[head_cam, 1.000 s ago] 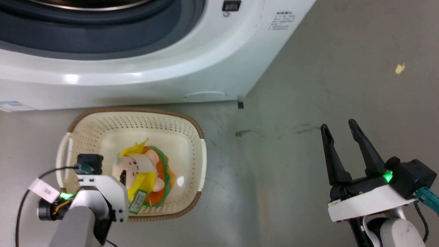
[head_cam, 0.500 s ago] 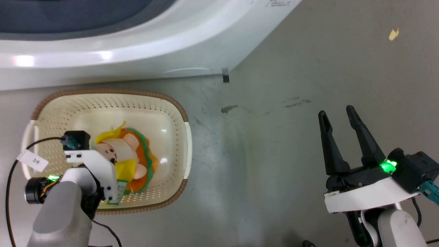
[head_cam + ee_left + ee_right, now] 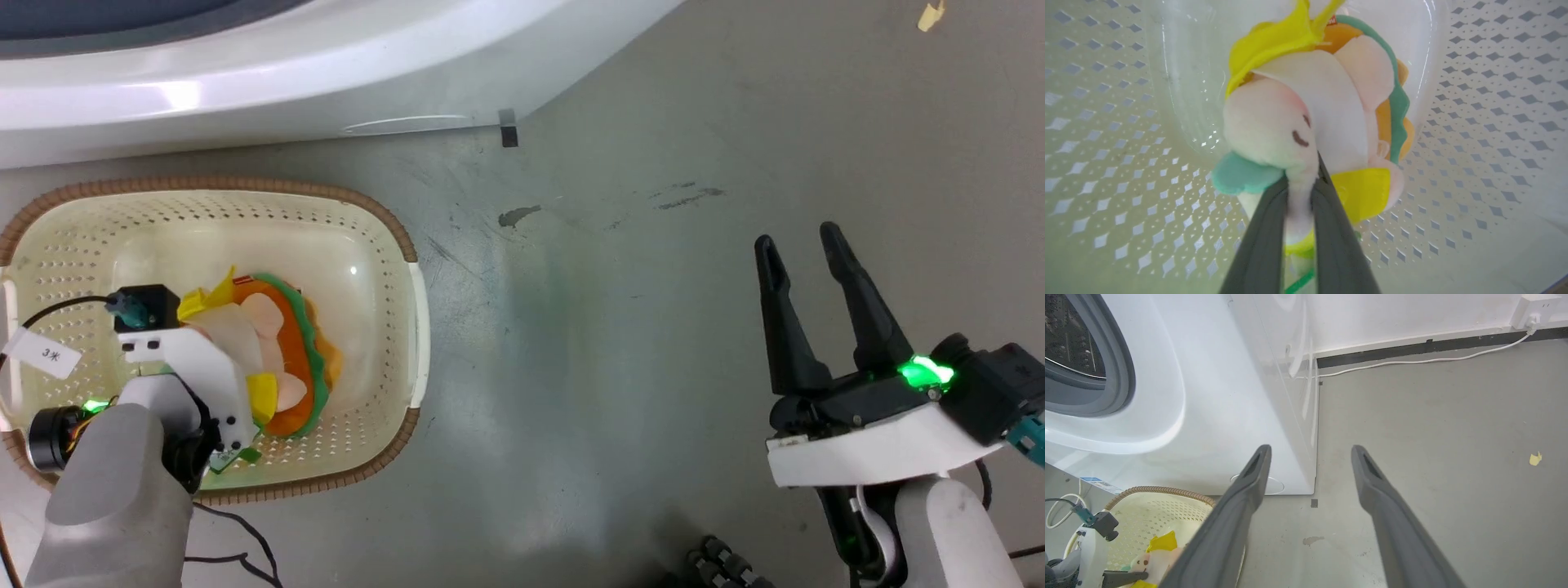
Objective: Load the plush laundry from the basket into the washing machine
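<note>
Two fingers of the left gripper (image 3: pixel 1303 179) stand almost together, clamped on a fold of pale plush just under the face of the plush laundry (image 3: pixel 1306 102). Only that narrow strip of fabric shows between them in the left wrist view.

Toy: pale pink head, yellow cloth above and below it, orange and green trim on the side away from the fingers. It sits inside the basket (image 3: pixel 393 233), toward the middle of the floor. Cannot tell whether it is lifted clear of the floor or resting on it.

Basket: cream, perforated walls, brown woven-look rim. It stands on the grey floor (image 3: pixel 612 343), just beside the base of the washing machine (image 3: pixel 326 73).

Right gripper (image 3: pixel 796 238): fingers spread wide, nothing between them. It hangs over bare floor, well apart from the basket.

Right wrist view: the washer's white front fills the left side, with the grey gasket (image 3: pixel 1122 375) ringing the steel drum (image 3: pixel 1069 335).

Floor marks: dark stain (image 3: pixel 518 216) near the washer's corner; yellow scrap (image 3: pixel 929 15) farther off. A white cable (image 3: pixel 1412 361) runs along the wall base.
</note>
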